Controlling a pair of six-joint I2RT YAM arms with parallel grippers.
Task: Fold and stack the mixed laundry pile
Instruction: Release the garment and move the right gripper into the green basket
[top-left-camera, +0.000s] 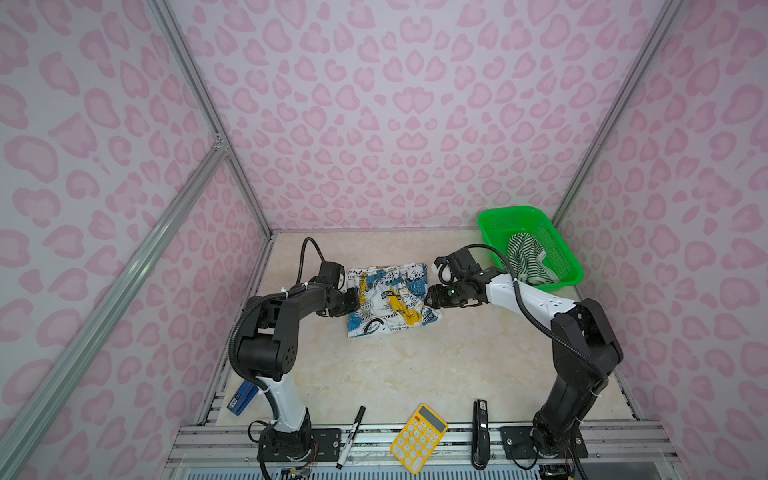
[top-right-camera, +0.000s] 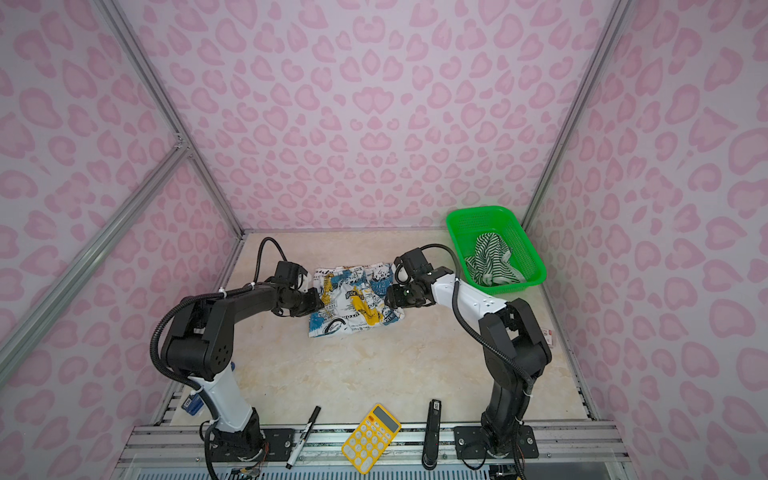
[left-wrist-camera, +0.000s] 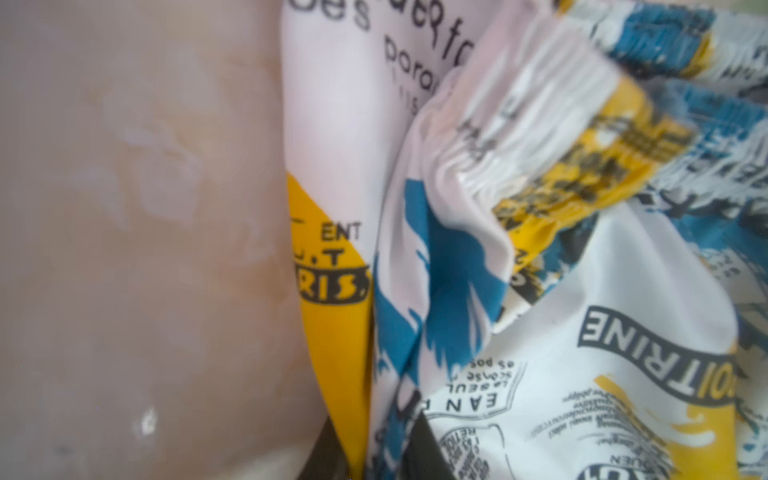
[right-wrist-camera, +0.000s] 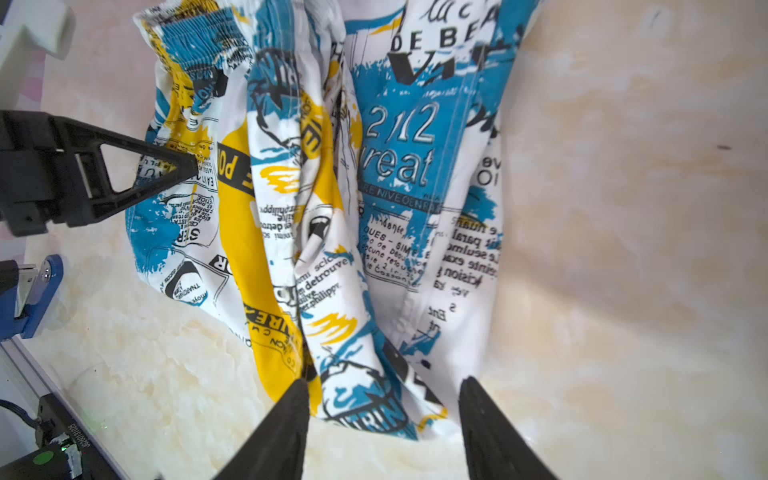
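printed garment (top-left-camera: 388, 299): only wrist views show my right gripper (right-wrist-camera: 385, 384) spread astride its edge, left gripper (left-wrist-camera: 374, 457) pinching a fold.

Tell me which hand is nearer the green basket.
Right. The right hand is at the printed garment, on the edge facing the basket; the left hand is at the garment's opposite edge, farther off.
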